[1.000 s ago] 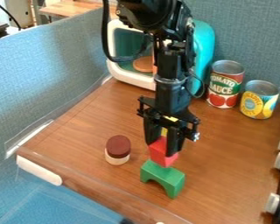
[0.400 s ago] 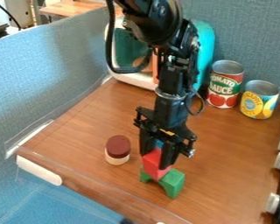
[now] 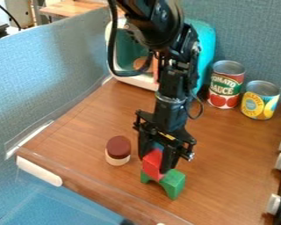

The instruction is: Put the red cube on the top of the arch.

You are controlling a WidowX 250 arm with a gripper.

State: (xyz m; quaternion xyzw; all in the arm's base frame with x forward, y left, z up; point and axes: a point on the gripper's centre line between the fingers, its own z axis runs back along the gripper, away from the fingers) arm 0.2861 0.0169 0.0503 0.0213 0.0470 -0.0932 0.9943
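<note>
Lower than a second ago, the gripper [image 3: 154, 163] and the red cube [image 3: 152, 170] have come down to the green arch [image 3: 175, 184], which sits where it was. Bright, flat red with plain sides and crisp edges, the cube looks slightly turned to the camera; its upper part is partly covered by the fingers. A small patch of blue shows between the fingers, just above the red. The gripper is closed on the cube, a black finger on either side. Below, the cube appears to meet the top of the arch, hiding its middle, though contact under it cannot be made out for certain. The arch stands upright, opening downward, near the front edge of the worktop [image 3: 84, 123]. To its left, nearer the worktop's left corner, is a squat round piece [image 3: 118, 150], dark brown-red on top and cream below. Toward the far edge, behind the arm, stands a teal box with a white-framed front [image 3: 205, 48]. Right of it, a red-labelled can [image 3: 226, 85] and a shorter yellow-labelled can [image 3: 261, 100] stand upright side by side. White knobs [image 3: 274, 204] line the right edge.
</note>
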